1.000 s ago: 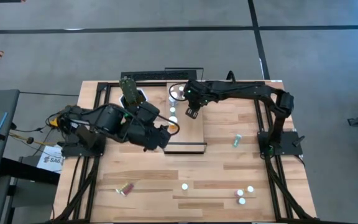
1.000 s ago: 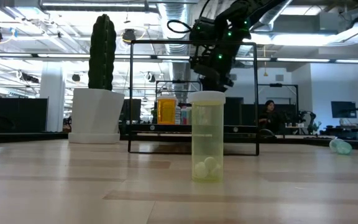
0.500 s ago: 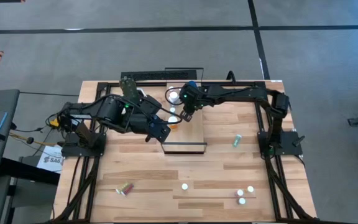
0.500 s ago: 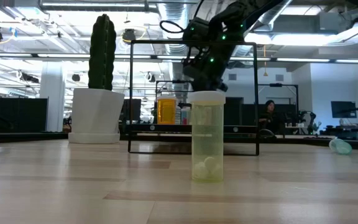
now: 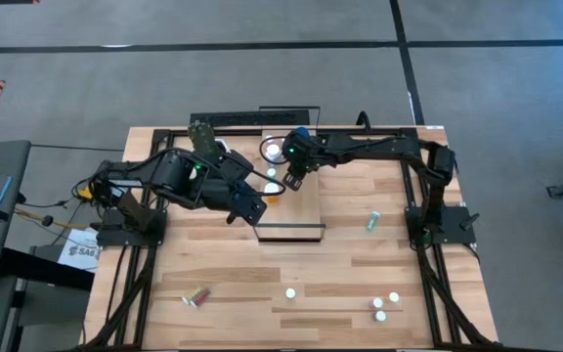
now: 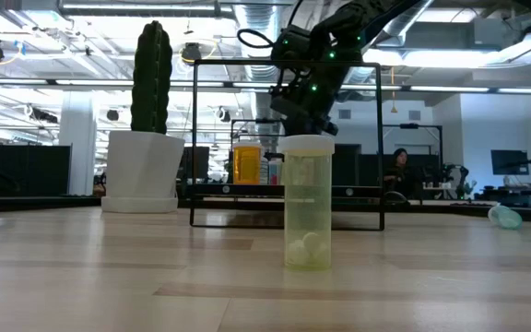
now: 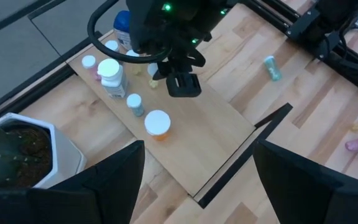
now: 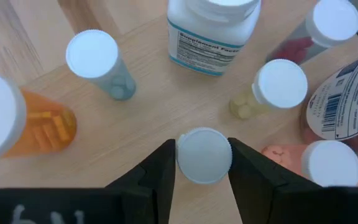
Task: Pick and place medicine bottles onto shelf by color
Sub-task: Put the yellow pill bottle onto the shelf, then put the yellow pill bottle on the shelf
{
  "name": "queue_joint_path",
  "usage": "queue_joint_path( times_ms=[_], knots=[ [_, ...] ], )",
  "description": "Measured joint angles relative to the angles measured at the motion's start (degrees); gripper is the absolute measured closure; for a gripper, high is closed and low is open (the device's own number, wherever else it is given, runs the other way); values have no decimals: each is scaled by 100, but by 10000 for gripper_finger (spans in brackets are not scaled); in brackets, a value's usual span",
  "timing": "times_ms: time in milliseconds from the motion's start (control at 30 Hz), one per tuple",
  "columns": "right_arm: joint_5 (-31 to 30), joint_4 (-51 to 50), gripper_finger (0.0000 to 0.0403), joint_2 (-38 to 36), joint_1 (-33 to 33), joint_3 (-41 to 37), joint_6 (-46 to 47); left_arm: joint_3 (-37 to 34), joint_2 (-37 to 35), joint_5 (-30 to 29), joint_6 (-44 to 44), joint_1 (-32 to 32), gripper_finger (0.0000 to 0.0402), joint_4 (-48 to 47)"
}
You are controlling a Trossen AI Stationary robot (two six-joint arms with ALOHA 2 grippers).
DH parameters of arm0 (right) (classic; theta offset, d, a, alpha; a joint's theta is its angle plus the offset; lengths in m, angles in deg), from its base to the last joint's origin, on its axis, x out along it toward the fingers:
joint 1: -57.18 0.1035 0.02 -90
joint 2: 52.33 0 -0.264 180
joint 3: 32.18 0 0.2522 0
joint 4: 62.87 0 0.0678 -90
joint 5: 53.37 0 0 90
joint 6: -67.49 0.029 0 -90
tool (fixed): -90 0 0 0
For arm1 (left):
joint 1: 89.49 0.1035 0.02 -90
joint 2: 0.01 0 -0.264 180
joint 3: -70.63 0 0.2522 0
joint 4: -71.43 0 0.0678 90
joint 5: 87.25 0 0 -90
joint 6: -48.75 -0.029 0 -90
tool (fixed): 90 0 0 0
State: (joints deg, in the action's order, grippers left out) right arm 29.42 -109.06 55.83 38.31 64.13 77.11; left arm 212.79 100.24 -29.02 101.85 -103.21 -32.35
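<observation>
The shelf (image 5: pixel 301 210) lies mid-table with several medicine bottles standing at its far end: an orange one (image 8: pixel 36 130), a teal one (image 8: pixel 98 62), a large white one (image 8: pixel 213 31), a yellowish one (image 8: pixel 272 90). My right gripper (image 8: pixel 204 165) hangs over this cluster (image 5: pixel 292 181) with a white-capped bottle (image 8: pixel 204 155) between its fingers. My left gripper (image 7: pixel 194 180) hovers open above the shelf's left edge (image 5: pixel 247 207), touching nothing. Loose bottles lie on the table: a green one (image 5: pixel 371 222), a red one (image 5: pixel 197 296), and white-capped ones (image 5: pixel 289 292) near the front. My right gripper has its two fingers (image 8: pixel 163 171) against opposite sides of the bottle's white cap (image 8: pixel 185 155), pinching it. The fingers slant down from the table's right side. The bottle stands upright on the shelf board among the others; its body is hidden under the cap.
A white pot with a cactus (image 5: pixel 208 147) stands at the shelf's far left. A pale bottle with pills (image 6: pixel 308 203) stands alone near the front edge; two more white caps (image 5: pixel 380 315) sit at the front right. The shelf's near half is bare board.
My right gripper has shifted a little toward the table's left and sunk slightly over the bottle cluster. My left arm has barely moved, its gripper staying open.
</observation>
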Motion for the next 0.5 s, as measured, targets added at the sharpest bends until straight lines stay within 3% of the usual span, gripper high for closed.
queue_joint_path(
  times_ms=[500],
  knots=[
    [-12, -301, 174, -97, -2, 285, -83, 0, -26, 57, -43, 0, 116, 0]
  ],
)
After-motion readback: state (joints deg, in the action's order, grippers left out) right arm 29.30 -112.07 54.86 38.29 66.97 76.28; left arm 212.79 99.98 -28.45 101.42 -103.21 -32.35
